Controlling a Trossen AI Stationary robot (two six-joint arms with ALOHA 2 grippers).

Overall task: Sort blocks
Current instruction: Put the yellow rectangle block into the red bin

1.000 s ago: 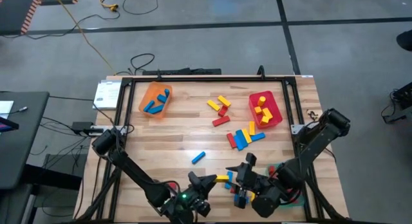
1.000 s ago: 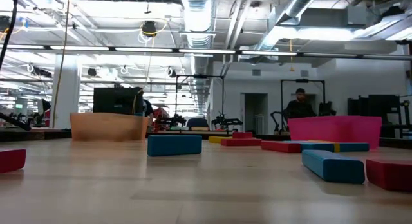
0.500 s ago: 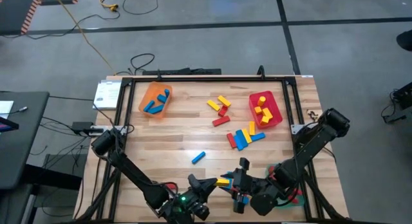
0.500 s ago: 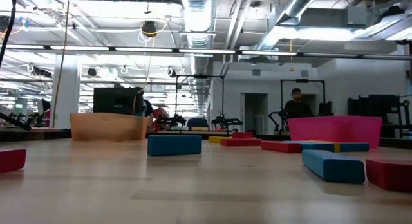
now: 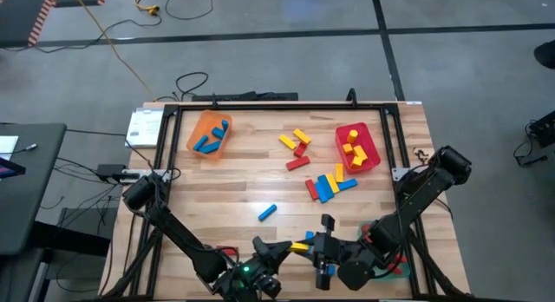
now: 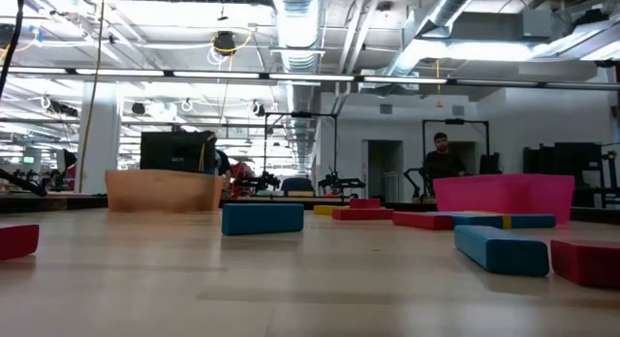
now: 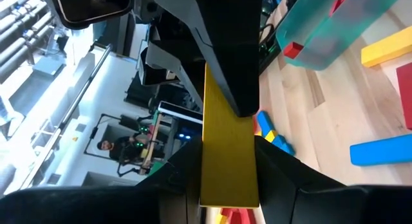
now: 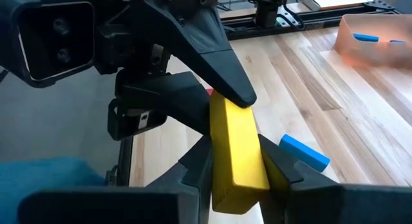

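Since a second ago your right gripper [image 5: 314, 244] has narrowed its jaws beside your left gripper near the near edge of the wooden counter [image 5: 260, 176], and the two now face each other over one yellow oblong block [image 5: 301, 246]. In the right wrist view, the right fingers [image 8: 278, 165] press on both long sides of that yellow block [image 8: 235, 150], while the left arm's dark pointed fingers pinch its far end. The left wrist view agrees: the same block [image 7: 229, 150] runs lengthwise between the left gripper's own fingers, and the other arm's finger covers its far end. So both grippers are pinching the same block, lifted well above the counter's near edge. Farther back on the counter you have a lone blue oblong block [image 5: 267, 213] lying apart from the rest, a fanned cluster of blue, yellow and red blocks [image 5: 328, 186] right of centre, and a looser scatter of red and yellow blocks [image 5: 297, 147] behind it. The translucent orange tray [image 5: 208, 134] at the back left holds blue blocks; the red tray [image 5: 357, 148] at the back right holds yellow ones. A green tray [image 5: 392, 265] shows partly under the right arm at the near right corner. In the low view, a person [image 6: 442, 161] stands far off in the room.
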